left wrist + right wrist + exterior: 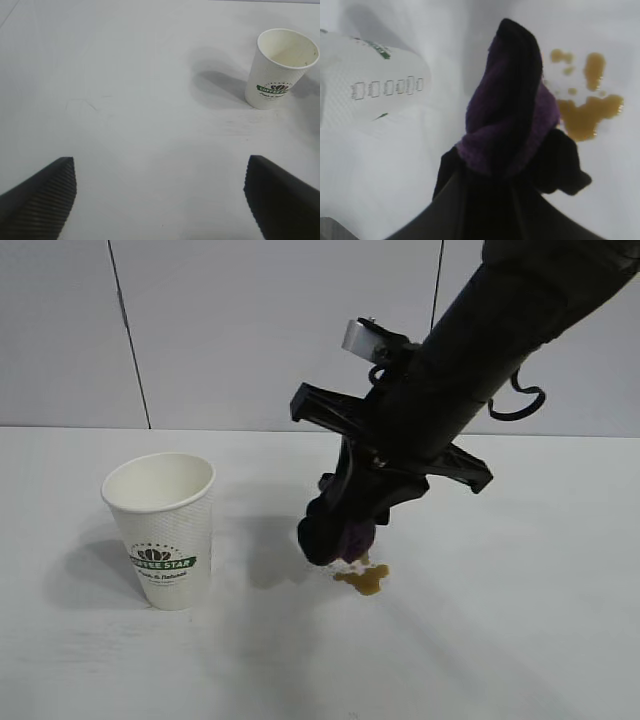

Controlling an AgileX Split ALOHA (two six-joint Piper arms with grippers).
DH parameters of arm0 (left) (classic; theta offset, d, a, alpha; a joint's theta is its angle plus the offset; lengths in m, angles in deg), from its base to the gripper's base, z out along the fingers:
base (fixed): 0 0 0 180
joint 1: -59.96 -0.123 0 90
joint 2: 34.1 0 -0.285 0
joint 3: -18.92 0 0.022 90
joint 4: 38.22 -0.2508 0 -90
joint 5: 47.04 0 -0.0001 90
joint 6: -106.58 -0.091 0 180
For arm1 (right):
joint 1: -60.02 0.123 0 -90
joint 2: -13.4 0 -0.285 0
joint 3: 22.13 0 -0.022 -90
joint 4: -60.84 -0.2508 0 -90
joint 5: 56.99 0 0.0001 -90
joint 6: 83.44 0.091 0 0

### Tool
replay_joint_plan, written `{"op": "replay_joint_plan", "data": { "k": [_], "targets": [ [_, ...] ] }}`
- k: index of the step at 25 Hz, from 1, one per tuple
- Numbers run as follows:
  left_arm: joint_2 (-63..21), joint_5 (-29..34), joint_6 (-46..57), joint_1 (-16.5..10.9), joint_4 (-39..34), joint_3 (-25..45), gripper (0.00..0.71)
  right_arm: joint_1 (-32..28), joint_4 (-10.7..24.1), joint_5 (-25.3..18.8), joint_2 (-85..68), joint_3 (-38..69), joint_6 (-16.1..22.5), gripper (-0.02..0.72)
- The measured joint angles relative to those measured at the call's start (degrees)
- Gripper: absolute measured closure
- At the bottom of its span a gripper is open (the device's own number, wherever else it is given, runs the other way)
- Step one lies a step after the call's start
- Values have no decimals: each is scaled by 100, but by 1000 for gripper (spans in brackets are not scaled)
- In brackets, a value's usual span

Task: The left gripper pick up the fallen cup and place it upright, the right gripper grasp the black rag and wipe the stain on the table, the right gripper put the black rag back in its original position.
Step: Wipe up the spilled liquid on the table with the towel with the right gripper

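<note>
Your right gripper (345, 525) is pinching rag (330, 530) bunched, hanging just beside stain (365, 578) for wiping. Cup (165, 530) is standing upright, well clear. Left gripper (160, 200) is idling, jaws wide.

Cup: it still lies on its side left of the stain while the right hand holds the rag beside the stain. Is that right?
Not quite. The cup stands upright, mouth up, as the exterior view shows. The rest holds: it is left of the stain, and the right hand holds the rag beside the stain.
</note>
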Motion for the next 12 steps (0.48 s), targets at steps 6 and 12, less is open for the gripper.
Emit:
{"op": "replay_joint_plan", "data": {
  "k": [6,12],
  "targets": [
    [0,0,0,0,0,0,52,132,71,286,134,5,0,602],
    [0,0,0,0,0,0,52,262,140,610,728,5,0,602]
  ]
}}
